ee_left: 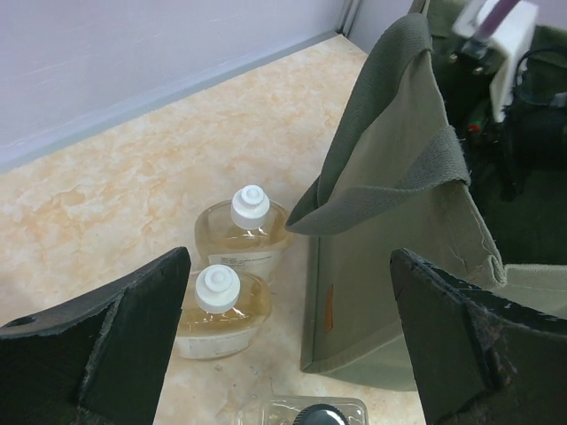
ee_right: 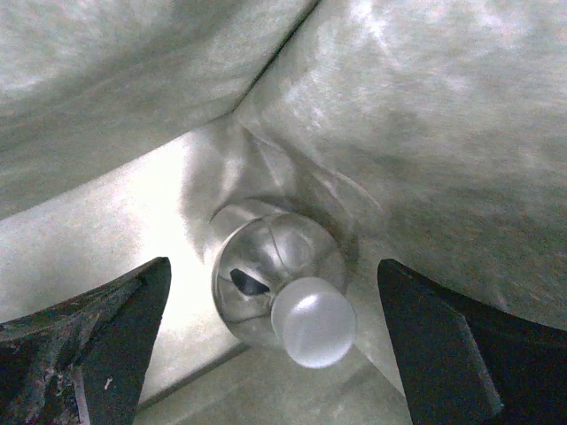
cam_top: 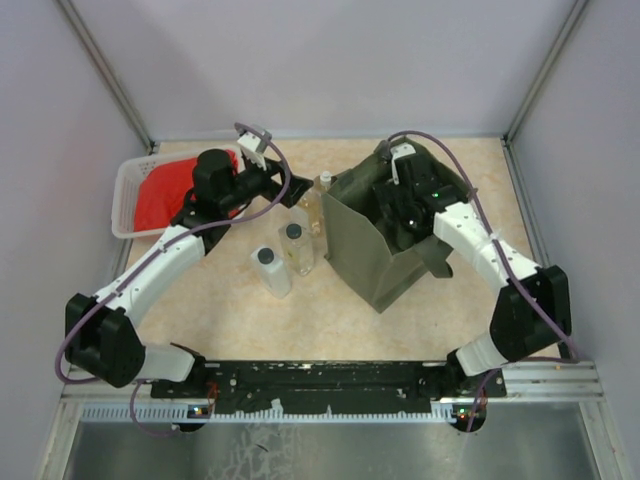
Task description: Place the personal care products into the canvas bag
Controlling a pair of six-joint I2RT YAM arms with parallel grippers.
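Note:
The olive-green canvas bag stands open at centre right. My right gripper is down inside it, open and empty. In the right wrist view my right gripper straddles a small clear bottle with a frosted cap standing on the bag floor, without touching it. Two amber bottles with white caps stand just left of the bag. A clear bottle with black cap and a white bottle with dark-grey cap stand nearer. My left gripper is open and empty above the amber bottles, also seen from above.
A white lattice basket holding a red cloth sits at the far left, under my left arm. Enclosure walls stand at the back and both sides. The bag's loop handle hangs over its near rim.

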